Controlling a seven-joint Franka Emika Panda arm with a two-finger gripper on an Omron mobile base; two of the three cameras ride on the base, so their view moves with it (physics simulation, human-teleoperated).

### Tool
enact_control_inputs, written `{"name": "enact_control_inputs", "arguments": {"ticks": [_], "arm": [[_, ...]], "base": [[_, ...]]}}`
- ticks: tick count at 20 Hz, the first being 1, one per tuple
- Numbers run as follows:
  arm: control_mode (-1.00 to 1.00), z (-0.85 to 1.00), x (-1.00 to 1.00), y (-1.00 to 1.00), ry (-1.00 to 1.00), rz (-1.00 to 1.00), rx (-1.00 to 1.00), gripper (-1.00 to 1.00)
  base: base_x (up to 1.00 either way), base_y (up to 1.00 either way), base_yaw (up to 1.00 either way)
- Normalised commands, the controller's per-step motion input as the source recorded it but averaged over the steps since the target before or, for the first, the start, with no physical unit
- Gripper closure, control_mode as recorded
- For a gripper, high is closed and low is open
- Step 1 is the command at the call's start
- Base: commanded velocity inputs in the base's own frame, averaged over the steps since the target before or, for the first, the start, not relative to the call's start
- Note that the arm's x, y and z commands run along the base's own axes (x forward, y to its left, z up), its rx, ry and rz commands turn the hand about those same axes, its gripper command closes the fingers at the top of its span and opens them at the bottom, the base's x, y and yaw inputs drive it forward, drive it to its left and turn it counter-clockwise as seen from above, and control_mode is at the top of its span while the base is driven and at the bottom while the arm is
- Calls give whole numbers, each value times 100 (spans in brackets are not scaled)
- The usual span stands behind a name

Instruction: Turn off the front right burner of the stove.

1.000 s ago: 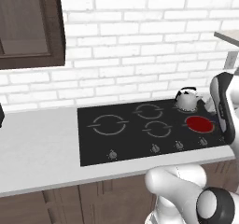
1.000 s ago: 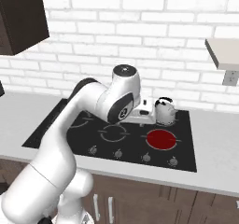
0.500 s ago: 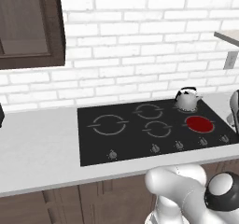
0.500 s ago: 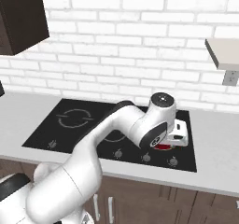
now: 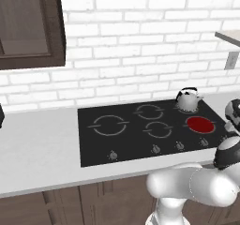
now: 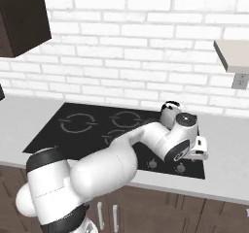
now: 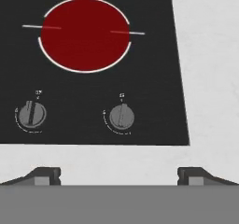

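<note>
The arm has swung further right, so the gripper [image 7: 119,176] now hangs above the stove's [image 7: 154,78] front right corner, jaws wide apart and empty. The front right burner [image 7: 85,34] glows red beyond two knobs [image 7: 122,117].

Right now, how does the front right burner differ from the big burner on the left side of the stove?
The front right burner is a solid red disc; the big left burner is only a thin grey ring outline. The front right burner is smaller than the left burner. Both are round zones on the same black stove.
</note>
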Motion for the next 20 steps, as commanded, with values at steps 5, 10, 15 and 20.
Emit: {"name": "enact_control_inputs", "arguments": {"ticks": [5,10,15,20], "arm": [[-100,-45,51,0,4,0,0,-100],[-100,-10,4,0,7,0,0,-100],[-100,-42,15,0,6,0,0,-100],[-100,-34,15,-8,0,0,2,-100]], "base": [[0,0,0],[0,0,0],[0,0,0],[0,0,0]]}}
